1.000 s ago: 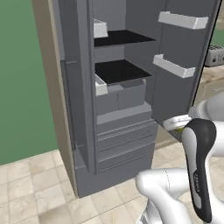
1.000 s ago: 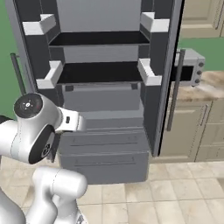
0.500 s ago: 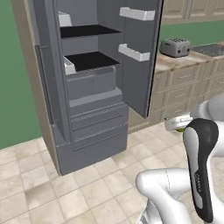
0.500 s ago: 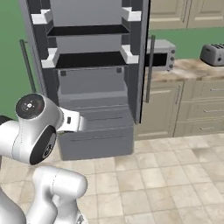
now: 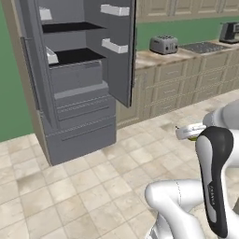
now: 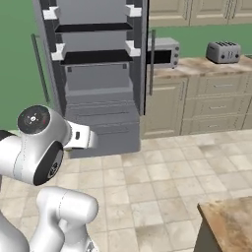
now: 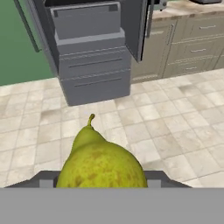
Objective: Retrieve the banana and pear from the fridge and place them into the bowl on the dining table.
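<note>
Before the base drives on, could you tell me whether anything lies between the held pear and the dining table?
Nothing visible does. The hand holds the pear; only bare floor tiles lie before the dining table corner. The bowl isn't visible.

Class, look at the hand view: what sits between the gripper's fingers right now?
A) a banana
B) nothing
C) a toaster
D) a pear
D: a yellow-green pear with its stem pointing away sits between the fingers of the gripper, with the open fridge standing beyond it across the tiled floor.
</note>
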Controlling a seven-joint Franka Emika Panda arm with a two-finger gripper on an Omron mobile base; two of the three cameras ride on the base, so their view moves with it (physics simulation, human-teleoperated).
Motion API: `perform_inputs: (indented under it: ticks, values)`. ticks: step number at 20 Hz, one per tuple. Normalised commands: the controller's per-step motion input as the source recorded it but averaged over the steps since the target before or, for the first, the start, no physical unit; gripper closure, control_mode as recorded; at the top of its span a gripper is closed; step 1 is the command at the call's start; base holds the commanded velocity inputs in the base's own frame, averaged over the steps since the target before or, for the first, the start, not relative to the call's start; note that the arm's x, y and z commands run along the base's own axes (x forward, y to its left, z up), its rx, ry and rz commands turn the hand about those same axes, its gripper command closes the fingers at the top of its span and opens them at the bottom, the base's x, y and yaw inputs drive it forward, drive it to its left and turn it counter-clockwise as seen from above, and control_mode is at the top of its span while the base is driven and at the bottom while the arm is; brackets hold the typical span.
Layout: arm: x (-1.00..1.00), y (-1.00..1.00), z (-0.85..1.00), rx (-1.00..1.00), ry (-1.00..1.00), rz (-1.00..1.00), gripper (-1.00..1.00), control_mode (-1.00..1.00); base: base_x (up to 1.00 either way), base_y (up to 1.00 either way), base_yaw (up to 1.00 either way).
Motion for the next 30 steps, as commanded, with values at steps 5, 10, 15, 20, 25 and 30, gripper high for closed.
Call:
perform_inputs:
  ticks: [5, 10, 15, 20, 25, 30]
  values:
    - [0.00, 0.00, 0.00, 0.00, 0.00, 0.00, 1.00, 1.00, -1.00, -0.51, -0.01]
    - [0.00, 0.00, 0.00, 0.00, 0.00, 0.00, 1.00, 1.00, -1.00, -0.43, 0.00]
    - [0.00, 0.00, 0.00, 0.00, 0.00, 0.00, 1.00, 1.00, -1.00, -0.52, 0.00]
    - [0.00, 0.00, 0.00, 0.00, 0.00, 0.00, 1.00, 1.00, -1.00, -0.61, 0.00]
    - [0.00, 0.00, 0.00, 0.00, 0.00, 0.00, 1.00, 1.00, -1.00, -0.59, 0.00]
    - [0.00, 0.00, 0.00, 0.00, 0.00, 0.00, 1.00, 1.00, -1.00, -0.68, 0.00]
